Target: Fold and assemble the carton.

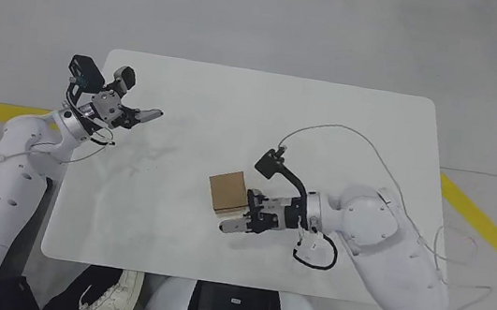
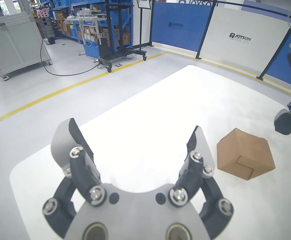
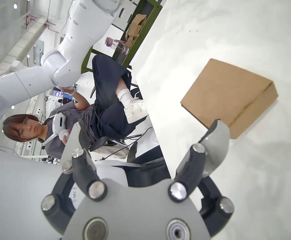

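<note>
The carton [image 1: 227,191] sits mid-way across the surface [image 1: 347,121], apparently boxed up. The right jaws, wide and empty, hover just beside its near-right edge. The left jaws, wide too, hang well apart, far left. Press any proud flap squarely, without shoving.

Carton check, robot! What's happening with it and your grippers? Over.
Left gripper open, empty, far off at table edge. Right gripper open, close beside carton. Carton closed up on table, ungripped. Nothing in the way.

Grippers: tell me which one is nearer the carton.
The right gripper, open right beside the carton. The left gripper, also open, sits far off at the table's edge.
</note>
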You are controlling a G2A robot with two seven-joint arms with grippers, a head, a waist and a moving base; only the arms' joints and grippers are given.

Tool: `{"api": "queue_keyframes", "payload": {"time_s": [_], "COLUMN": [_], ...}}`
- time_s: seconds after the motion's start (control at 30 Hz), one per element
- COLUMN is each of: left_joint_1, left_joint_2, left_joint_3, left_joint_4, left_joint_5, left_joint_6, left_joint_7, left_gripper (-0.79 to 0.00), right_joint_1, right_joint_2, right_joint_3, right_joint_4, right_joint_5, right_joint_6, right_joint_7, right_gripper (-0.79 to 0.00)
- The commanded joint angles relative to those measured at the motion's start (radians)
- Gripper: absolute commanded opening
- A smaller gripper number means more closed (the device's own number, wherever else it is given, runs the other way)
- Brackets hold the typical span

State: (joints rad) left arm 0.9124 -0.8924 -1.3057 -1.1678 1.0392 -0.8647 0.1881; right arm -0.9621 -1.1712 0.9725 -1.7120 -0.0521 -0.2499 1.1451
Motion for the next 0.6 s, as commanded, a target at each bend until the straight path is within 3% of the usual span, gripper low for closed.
{"api": "queue_keyframes", "payload": {"time_s": [0.0, 0.3, 0.57], "left_joint_1": [0.000, 0.000, 0.000], "left_joint_2": [0.000, 0.000, 0.000], "left_joint_3": [0.000, 0.000, 0.000], "left_joint_4": [0.000, 0.000, 0.000], "left_joint_5": [0.001, 0.001, 0.001], "left_joint_6": [0.000, 0.000, 0.000], "left_joint_7": [0.000, 0.000, 0.000], "left_gripper": [0.000, 0.000, 0.000], "right_joint_1": [0.005, 0.052, 0.108], "right_joint_2": [-0.004, -0.024, -0.039], "right_joint_3": [-0.022, -0.124, -0.170], "right_joint_4": [0.002, 0.095, 0.206], "right_joint_5": [0.018, 0.129, 0.108], "right_joint_6": [-0.001, 0.094, 0.123], "right_joint_7": [0.008, 0.091, 0.089], "right_gripper": [0.000, 0.000, 0.000]}}
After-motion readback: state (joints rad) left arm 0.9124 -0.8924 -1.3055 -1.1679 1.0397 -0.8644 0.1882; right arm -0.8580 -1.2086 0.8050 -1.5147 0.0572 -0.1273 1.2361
